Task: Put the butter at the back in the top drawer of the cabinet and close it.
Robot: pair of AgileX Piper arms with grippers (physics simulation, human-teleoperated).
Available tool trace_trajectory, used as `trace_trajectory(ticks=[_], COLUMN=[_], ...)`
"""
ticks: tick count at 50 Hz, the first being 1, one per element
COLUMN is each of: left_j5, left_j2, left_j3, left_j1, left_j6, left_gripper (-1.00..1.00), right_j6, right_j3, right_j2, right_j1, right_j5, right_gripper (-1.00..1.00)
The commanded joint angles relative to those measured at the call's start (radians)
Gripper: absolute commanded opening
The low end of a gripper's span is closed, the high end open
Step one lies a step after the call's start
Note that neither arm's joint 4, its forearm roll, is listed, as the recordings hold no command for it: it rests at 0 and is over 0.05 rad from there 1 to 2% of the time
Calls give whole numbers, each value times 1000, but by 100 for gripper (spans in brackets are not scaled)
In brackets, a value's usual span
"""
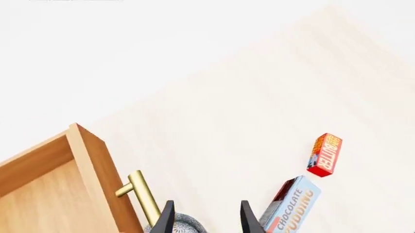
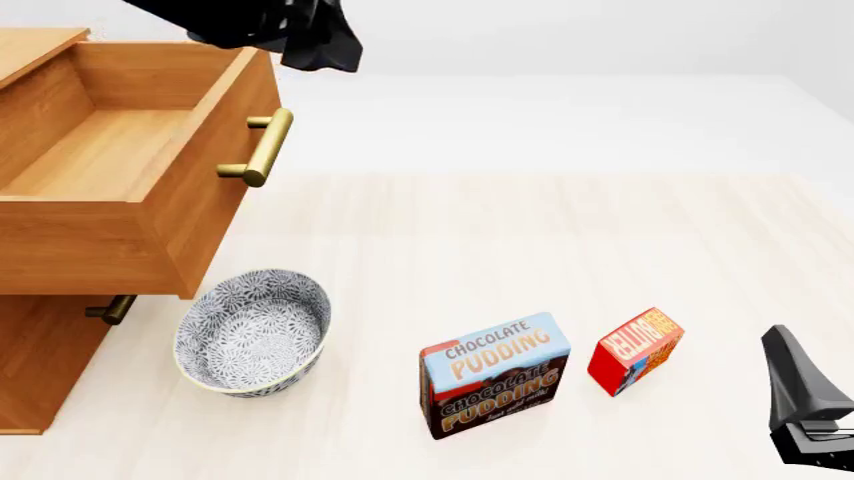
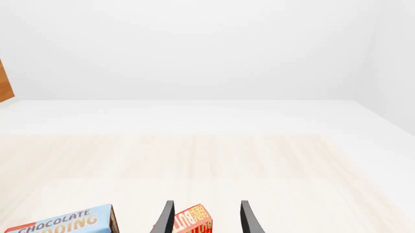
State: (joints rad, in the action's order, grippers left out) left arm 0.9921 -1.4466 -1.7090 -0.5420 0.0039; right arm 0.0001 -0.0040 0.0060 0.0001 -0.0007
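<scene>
Sitting on the table (image 2: 561,230), the butter (image 2: 635,350) is just right of the pudding box (image 2: 494,375), not touching it, both well apart from the cabinet (image 2: 54,370) at the left; the top drawer (image 2: 120,190) is pulled out and shows a bare wood floor, brass handle (image 2: 263,147) on its front; a patterned bowl (image 2: 254,330) stands on the table below the drawer front, left of the pudding box; left gripper (image 1: 204,216) is up high beside the drawer handle, fingers (image 1: 165,218) spread apart, nothing between them, bowl seen under them in the left wrist view; right gripper (image 3: 206,216) is low, right of the butter, fingers (image 3: 250,218) parted and released, butter's top edge showing between them in the right wrist view but not gripped; only part of the right gripper shows in the front view, at the lower right edge
</scene>
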Motion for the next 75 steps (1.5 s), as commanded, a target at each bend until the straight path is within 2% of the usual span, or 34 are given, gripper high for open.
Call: trace_trajectory(ticks=[1, 19, 53, 75], left_j5=[-11, -36, -92, -105], left_j2=[-37, -120, -246, -367], left_j3=[-22, -47, -40, -99], left_j1=[-53, -133, -256, -336], left_j6=[-5, -12, -29, -44], left_gripper=[100, 100, 100, 100], right_j6=[0, 0, 0, 0], right_j3=[0, 0, 0, 0], right_j2=[0, 0, 0, 0], right_j1=[0, 0, 0, 0], right_j5=[0, 0, 0, 0], right_gripper=[100, 100, 100, 100])
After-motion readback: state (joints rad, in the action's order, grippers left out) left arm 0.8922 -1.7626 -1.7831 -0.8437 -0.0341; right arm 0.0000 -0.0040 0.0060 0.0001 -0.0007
